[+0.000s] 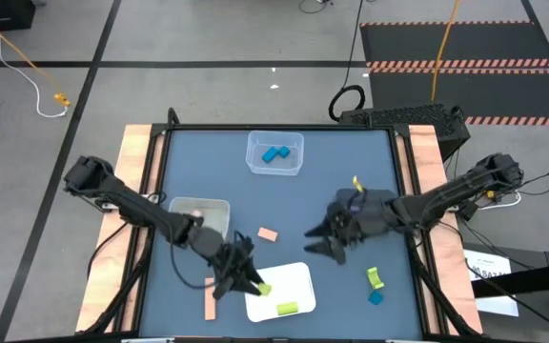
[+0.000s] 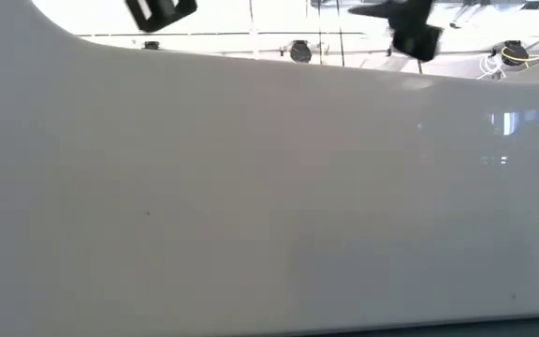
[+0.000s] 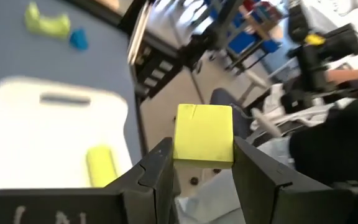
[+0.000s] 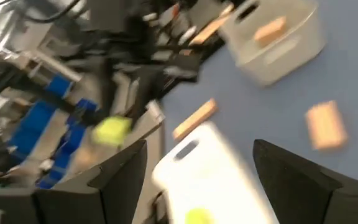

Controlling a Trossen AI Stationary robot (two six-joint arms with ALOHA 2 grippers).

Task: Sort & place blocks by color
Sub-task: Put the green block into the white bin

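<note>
Left gripper [image 3: 202, 171] clamps 1 yellow-green block [image 3: 203, 134] in its jaws above the white tray [image 1: 298, 279]; light, rigid, best held by flat sides. Right gripper [image 1: 324, 238] hovers mid-desk, jaws spread.

- the clear bin [image 1: 275, 153] sits at the table's far middle with two blocks [image 1: 274, 154] inside.
- the grey bin [image 1: 201, 215] lies left; the white tray [image 1: 279, 290] lies near, holding one block [image 1: 288, 308].
</note>
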